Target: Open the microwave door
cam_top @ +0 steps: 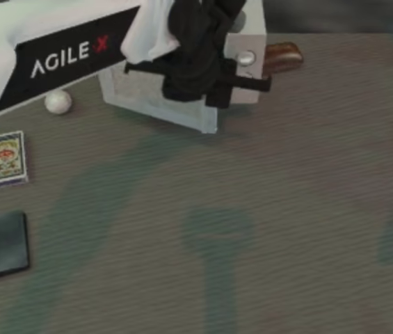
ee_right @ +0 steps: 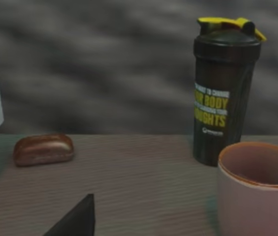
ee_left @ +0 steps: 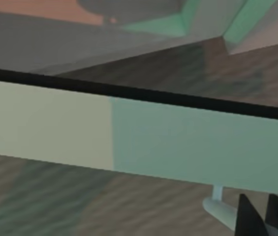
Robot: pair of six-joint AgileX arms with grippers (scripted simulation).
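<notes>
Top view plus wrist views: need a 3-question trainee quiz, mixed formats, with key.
1. True or false: the left gripper is at the microwave, over its front.
2. Multiple choice: what lies on the table just right of the microwave in the top view? A) bread loaf B) white ball C) card box
3. Fill in: in the right wrist view, the pink cup stands in front of a black ____ with a yellow lid.

Key: 1 true. 2 A, the bread loaf; the white ball and card box lie to the left. 3 shaker bottle.
</notes>
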